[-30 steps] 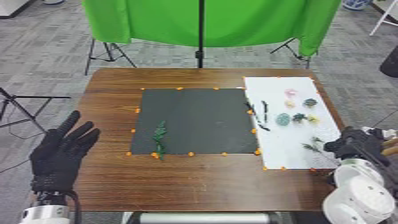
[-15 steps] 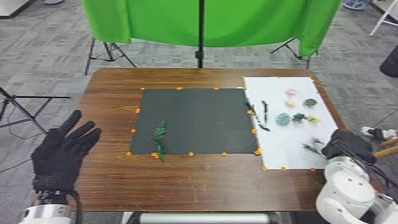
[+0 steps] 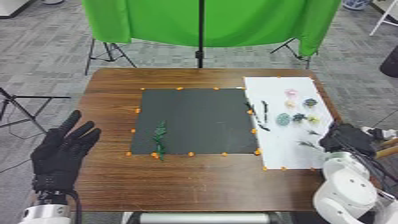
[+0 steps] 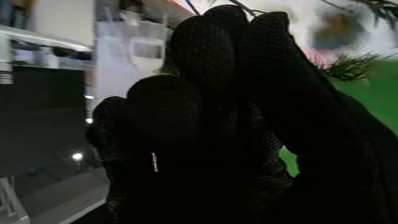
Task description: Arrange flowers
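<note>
In the head view my right hand (image 3: 348, 138) is over the right edge of the white sheet, curled on a green sprig (image 3: 308, 144) whose leafy tips stick out to its left. In the right wrist view the right hand (image 4: 209, 65) has fingers and thumb close together, with thin dark stems at the tips and green needles (image 4: 351, 67) beside them. My left hand (image 3: 64, 152) is open left of the black sheet. One leafy green stem (image 3: 160, 139) lies on the black sheet (image 3: 197, 120). Pink blooms (image 3: 290, 93), a pale green bloom (image 3: 283, 119) and dark twigs (image 3: 265, 112) lie on the white sheet.
The black and white sheets, the latter with a bare part (image 3: 289, 155), lie side by side on the brown table (image 3: 204, 185), with orange markers along their edges. Beyond the table hangs a green cloth (image 3: 160, 25) on a stand.
My right hand has shifted and turned near the white sheet's right edge. The sprig's tips beside it have moved slightly toward the far side. The left hand has kept still.
</note>
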